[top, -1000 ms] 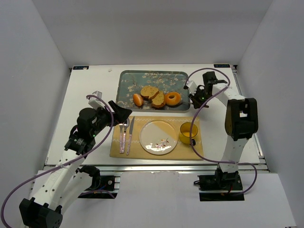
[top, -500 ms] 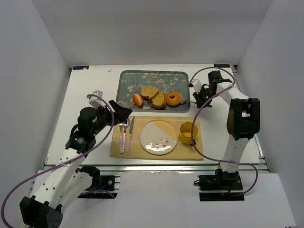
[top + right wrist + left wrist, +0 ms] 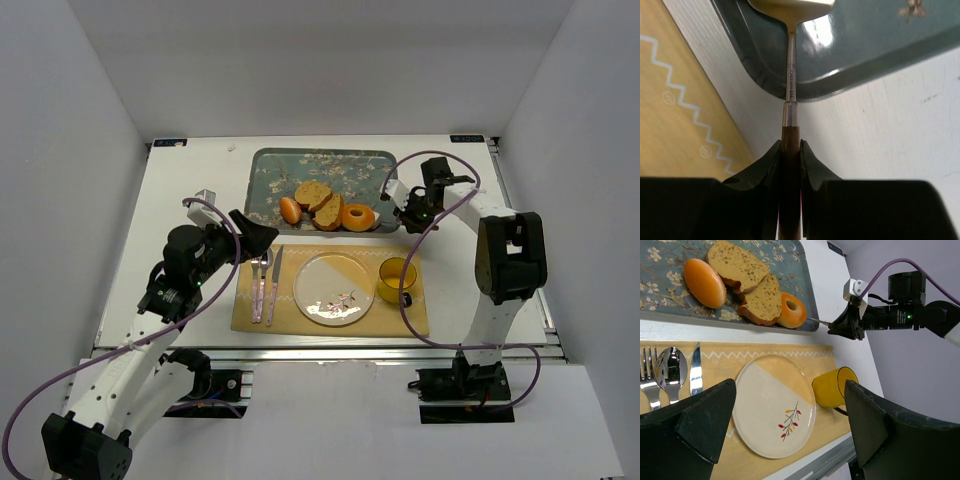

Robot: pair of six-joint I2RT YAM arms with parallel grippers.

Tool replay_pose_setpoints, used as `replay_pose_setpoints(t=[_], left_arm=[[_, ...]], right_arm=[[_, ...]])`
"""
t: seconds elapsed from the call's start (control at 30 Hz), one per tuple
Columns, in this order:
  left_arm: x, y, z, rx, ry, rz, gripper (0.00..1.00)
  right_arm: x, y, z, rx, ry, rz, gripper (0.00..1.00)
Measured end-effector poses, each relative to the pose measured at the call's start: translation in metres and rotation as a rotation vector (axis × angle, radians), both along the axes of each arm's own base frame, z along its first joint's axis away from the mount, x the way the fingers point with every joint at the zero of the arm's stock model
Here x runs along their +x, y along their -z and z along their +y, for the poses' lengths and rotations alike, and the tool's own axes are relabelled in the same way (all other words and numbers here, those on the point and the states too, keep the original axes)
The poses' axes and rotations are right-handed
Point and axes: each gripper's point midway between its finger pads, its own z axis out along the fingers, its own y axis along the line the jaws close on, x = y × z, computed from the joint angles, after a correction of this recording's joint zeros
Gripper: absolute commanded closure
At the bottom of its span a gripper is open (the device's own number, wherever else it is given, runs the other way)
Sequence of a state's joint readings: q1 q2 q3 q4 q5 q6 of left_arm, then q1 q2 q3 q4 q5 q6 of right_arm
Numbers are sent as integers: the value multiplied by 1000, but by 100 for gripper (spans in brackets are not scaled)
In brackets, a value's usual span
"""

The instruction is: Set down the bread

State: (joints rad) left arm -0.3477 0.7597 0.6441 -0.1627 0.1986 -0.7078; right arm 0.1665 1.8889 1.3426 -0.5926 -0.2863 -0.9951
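The bread (image 3: 357,215) is a glossy golden-orange ring lying in the patterned tray (image 3: 270,165) at its near right corner, against a brown slice; it also shows in the left wrist view (image 3: 791,310). My right gripper (image 3: 405,208) is just right of the tray, shut on the wooden handle of a metal spatula (image 3: 791,75). The spatula's shaft crosses the tray rim and its blade reaches toward the bread. In the right wrist view the gripper (image 3: 789,145) clamps the handle and the bread is out of view. My left gripper (image 3: 250,235) is open and empty above the placemat's left end.
Two brown bread slices (image 3: 322,200) and an orange oval roll (image 3: 290,210) lie in the tray. On the yellow placemat (image 3: 415,318) are a white plate (image 3: 333,288), a yellow cup (image 3: 396,279) and cutlery (image 3: 265,280). White walls enclose the table.
My right gripper swung away to the right, then came back left with the spatula. The bread has shifted a little left and nearer. The left arm has not moved.
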Motion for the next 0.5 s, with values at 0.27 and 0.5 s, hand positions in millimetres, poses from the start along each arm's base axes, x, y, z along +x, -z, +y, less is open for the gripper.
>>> replay_pose_setpoints(t=[0.27, 0.5], left_arm=[[-2, -3, 1, -4, -1, -9, 2], [-2, -4, 1, -11, -2, -9, 2]], right_arm=[[1, 0, 9, -3, -42, -22, 100], [-6, 8, 12, -11, -85, -28, 100]])
